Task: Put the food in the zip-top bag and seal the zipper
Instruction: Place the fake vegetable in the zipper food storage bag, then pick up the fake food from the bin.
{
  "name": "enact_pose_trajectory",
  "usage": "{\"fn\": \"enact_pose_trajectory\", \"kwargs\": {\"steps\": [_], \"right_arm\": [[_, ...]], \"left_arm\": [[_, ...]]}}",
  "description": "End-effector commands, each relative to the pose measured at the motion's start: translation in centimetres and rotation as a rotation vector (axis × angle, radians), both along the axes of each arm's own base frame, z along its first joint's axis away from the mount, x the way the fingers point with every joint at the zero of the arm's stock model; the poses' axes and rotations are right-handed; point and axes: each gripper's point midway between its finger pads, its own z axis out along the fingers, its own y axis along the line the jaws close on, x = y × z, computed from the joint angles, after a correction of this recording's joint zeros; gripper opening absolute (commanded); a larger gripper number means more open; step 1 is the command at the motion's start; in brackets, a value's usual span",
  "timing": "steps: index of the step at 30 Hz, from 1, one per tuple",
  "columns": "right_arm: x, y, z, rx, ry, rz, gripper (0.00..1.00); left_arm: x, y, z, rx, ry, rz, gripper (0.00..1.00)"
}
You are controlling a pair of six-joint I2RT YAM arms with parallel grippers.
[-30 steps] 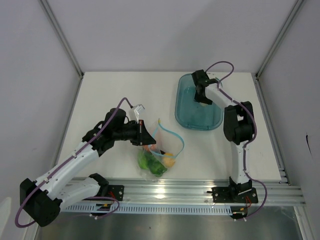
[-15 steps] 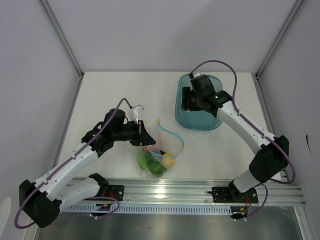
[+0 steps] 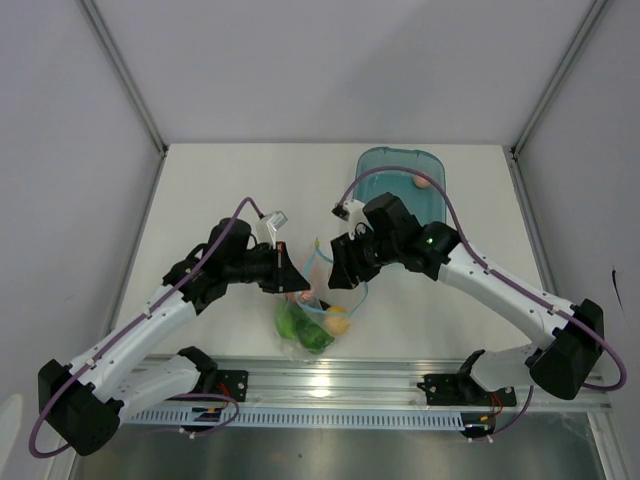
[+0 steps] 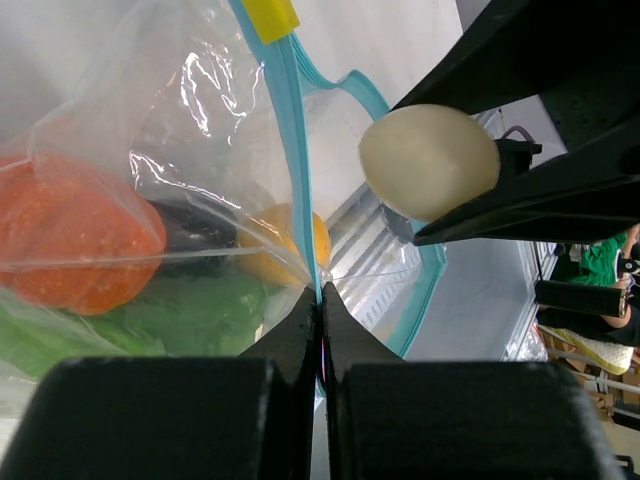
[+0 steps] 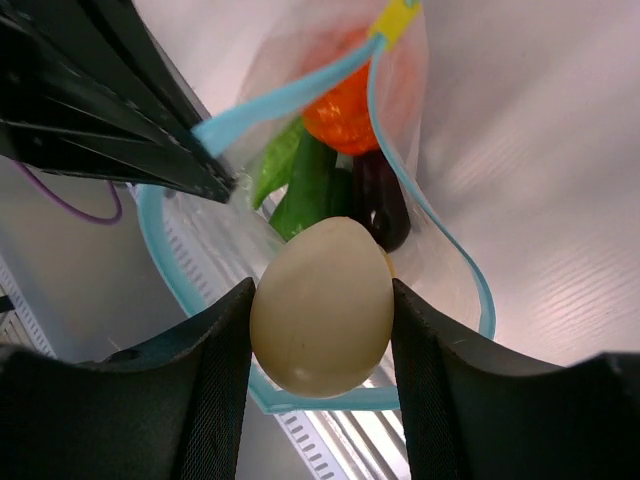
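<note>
1. Nearest the arm bases, the clear zip-top bag (image 3: pixel 312 318) lay on the white table (image 3: pixel 220 190), its closed end toward 6 o'clock in the overhead view and its mouth toward 12 o'clock.
2. Inside the bag, green produce (image 3: pixel 298 324) filled the near end, with a yellow lemon (image 3: pixel 338 322) at its 3 o'clock. An orange-red tomato (image 4: pixel 80 245) and a dark eggplant (image 5: pixel 380 205) lay closer to the mouth.
3. The left gripper (image 3: pixel 292 277) reached in from 9 o'clock. Its fingers were pressed together, pinching the light-blue zipper (image 4: pixel 290 130) on one side of the mouth, which gaped in a wide loop.
4. A yellow slider tab (image 4: pixel 270 15) sat at one end of that strip.
5. The right gripper (image 3: pixel 340 268) reached in from 3 o'clock. Its fingers were clamped on a pale egg (image 5: pixel 322 305), one finger on each side (the egg filled the whole gap). The egg hung over the open mouth, not yet inside.
6. Farthest away, at 1 o'clock from the bag and well apart from it, stood the teal tray (image 3: pixel 385 165). One small pale piece (image 3: pixel 422 183) lay in it toward its right side.
</note>
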Motion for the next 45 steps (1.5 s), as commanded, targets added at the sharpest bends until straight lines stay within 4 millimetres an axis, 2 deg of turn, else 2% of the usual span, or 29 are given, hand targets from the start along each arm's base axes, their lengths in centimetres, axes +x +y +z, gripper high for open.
{"fn": "enact_pose_trajectory", "kwargs": {"steps": [1, 5, 8, 9, 11, 12, 16, 19, 20, 22, 24, 25, 26, 27, 29, 30, 32, 33, 36, 37, 38, 39, 40, 41, 42, 43, 44, 45], "right_arm": [[-1.1, -0.1, -0.2, 0.029, 0.013, 0.039, 0.2], [-1.6, 0.6, -0.7, 0.028, 0.021, 0.059, 0.3], [-1.6, 1.1, -0.9, 0.019, 0.011, 0.065, 0.48], [-1.7, 1.1, -1.0, 0.019, 0.013, 0.065, 0.66], [-1.4, 1.2, -0.9, 0.022, 0.003, 0.061, 0.92], [-1.3, 1.3, -1.0, 0.02, 0.0, 0.059, 0.99], [0.4, 0.8, -0.9, -0.008, -0.071, -0.01, 0.99], [2.2, 0.2, 0.4, -0.02, -0.127, -0.085, 0.99], [3.5, -0.6, 0.8, -0.03, -0.147, -0.137, 1.0], [5.3, -1.1, 2.8, -0.005, -0.19, -0.198, 0.99], [8.6, -3.1, 4.3, -0.005, -0.25, -0.333, 0.99], [10.1, -3.7, 6.0, 0.022, -0.283, -0.393, 1.0], [11.8, -4.9, 6.3, 0.011, -0.303, -0.464, 1.0], [14.2, -7.2, 6.6, -0.006, -0.325, -0.566, 0.99], [17.2, -9.6, 8.2, 0.004, -0.356, -0.706, 0.99], [19.6, -12.1, 7.5, -0.03, -0.35, -0.81, 0.99], [22.1, -13.8, 8.2, -0.005, -0.368, -0.91, 0.99], [23.9, -15.0, 7.0, -0.038, -0.369, -0.961, 0.99], [27.0, -15.7, 6.9, -0.06, -0.426, -1.021, 0.99], [28.6, -16.1, 4.8, -0.121, -0.42, -1.047, 0.99], [29.8, -16.1, 5.5, -0.128, -0.445, -1.057, 0.99], [30.6, -16.3, 4.9, -0.155, -0.449, -1.068, 0.99], [32.0, -16.6, 2.5, -0.23, -0.438, -1.08, 1.0], [33.1, -16.7, 3.0, -0.241, -0.465, -1.092, 0.99], [33.8, -16.9, 2.6, -0.28, -0.481, -1.085, 0.99], [34.7, -17.3, 0.3, -0.359, -0.47, -1.09, 0.99], [35.3, -17.4, -0.2, -0.39, -0.477, -1.09, 0.99], [36.1, -17.6, 0.2, -0.413, -0.504, -1.09, 0.99]], "left_arm": [[0.5, 0.3, 1.6, -0.011, -0.048, 0.014, 0.01], [0.3, 0.4, 1.6, -0.008, -0.051, 0.017, 0.01], [0.3, 0.5, 1.7, -0.009, -0.054, 0.023, 0.0], [0.2, 0.5, 1.8, -0.011, -0.055, 0.024, 0.01], [0.2, 0.6, 1.9, -0.012, -0.058, 0.025, 0.01], [0.2, 0.7, 1.9, -0.013, -0.058, 0.028, 0.01], [0.1, 0.7, 1.9, -0.013, -0.059, 0.024, 0.01], [0.0, 0.7, 1.8, -0.013, -0.057, 0.022, 0.01], [0.0, 0.7, 2.0, -0.015, -0.062, 0.022, 0.01], [0.0, 0.7, 1.7, -0.011, -0.058, 0.021, 0.01], [0.1, 0.6, 1.7, -0.012, -0.059, 0.019, 0.0], [0.0, 0.6, 1.7, -0.015, -0.059, 0.015, 0.01], [0.0, 0.6, 1.7, -0.016, -0.06, 0.016, 0.01], [0.1, 0.6, 1.6, -0.015, -0.059, 0.016, 0.0], [0.0, 0.5, 1.7, -0.02, -0.061, 0.012, 0.01], [0.0, 0.4, 2.0, -0.025, -0.066, 0.01, 0.01], [-0.1, 0.5, 1.7, -0.024, -0.062, 0.01, 0.0], [-0.1, 0.6, 1.6, -0.021, -0.061, 0.009, 0.01], [-0.2, 0.7, 1.7, -0.02, -0.07, 0.013, 0.01], [-0.2, 0.7, 1.5, -0.019, -0.066, 0.012, 0.01], [-0.3, 0.7, 1.5, -0.02, -0.064, 0.01, 0.01], [-0.4, 0.6, 1.5, -0.023, -0.063, 0.006, 0.0], [-0.3, 0.7, 1.4, -0.022, -0.061, 0.007, 0.01], [-0.4, 0.7, 1.4, -0.022, -0.06, 0.008, 0.01], [-0.4, 0.7, 1.4, -0.023, -0.063, 0.006, 0.01], [-0.3, 0.7, 1.3, -0.021, -0.062, 0.009, 0.01], [-0.3, 0.7, 1.1, -0.018, -0.059, 0.008, 0.01], [-0.3, 0.7, 1.1, -0.019, -0.061, 0.006, 0.01]]}}
